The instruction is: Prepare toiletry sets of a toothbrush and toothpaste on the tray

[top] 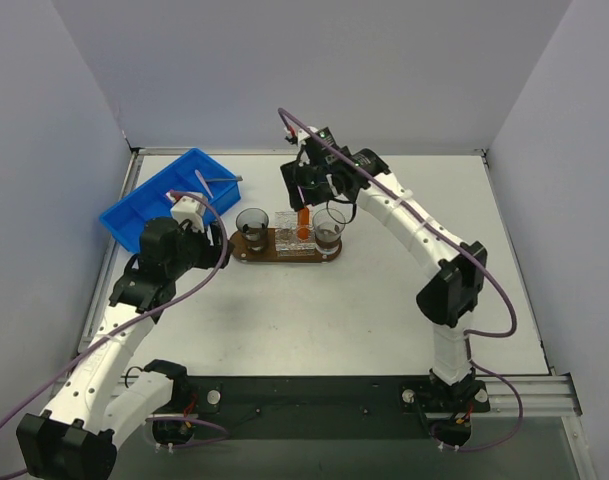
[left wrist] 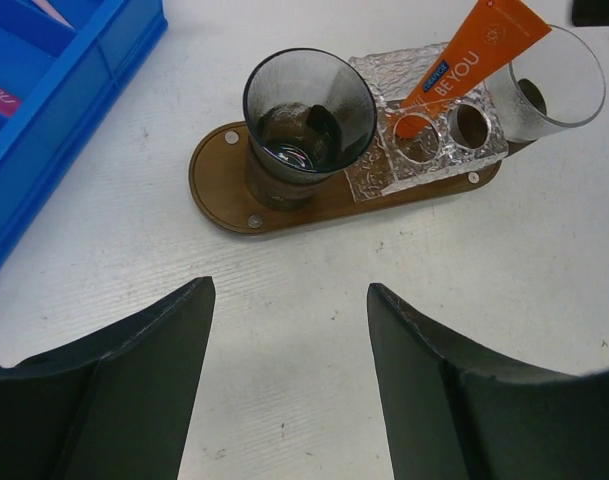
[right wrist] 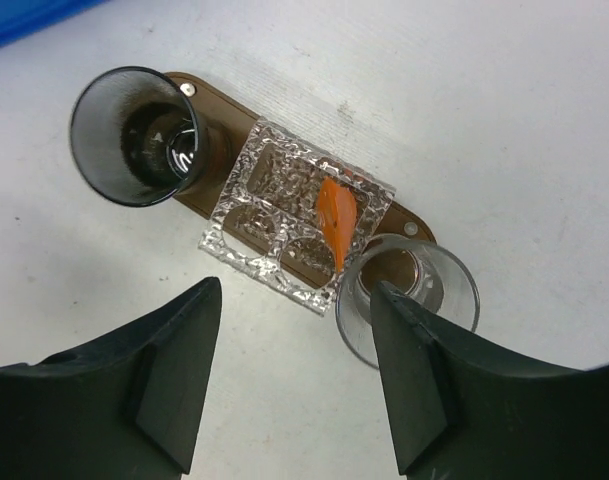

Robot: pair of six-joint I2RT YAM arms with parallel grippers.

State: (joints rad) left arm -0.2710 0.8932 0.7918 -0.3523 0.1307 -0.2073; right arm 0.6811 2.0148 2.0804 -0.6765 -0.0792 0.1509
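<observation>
Orange toothpaste (left wrist: 454, 65) tube stands tilted in one hole of the clear textured holder (left wrist: 379, 170) at the centre of the tray (left wrist: 219, 190), mid-bench. In the left wrist view a smoky glass (left wrist: 309, 110) sits on the tray's left end and a clear glass (left wrist: 554, 85) on its right end. Neither shows a brush, and no toothbrush is on the tray. Blue bin (top: 169, 200) is upper left in the top view, with a thin stick (top: 219, 180) at its far edge, likely a brush. Right gripper (right wrist: 294, 290) hovers over the holder, jaws spread, nothing between. Left gripper (left wrist: 289, 300) is near the tray, jaws spread, empty. Judgement: one paste placed; brushes, probably more paste, left.
</observation>
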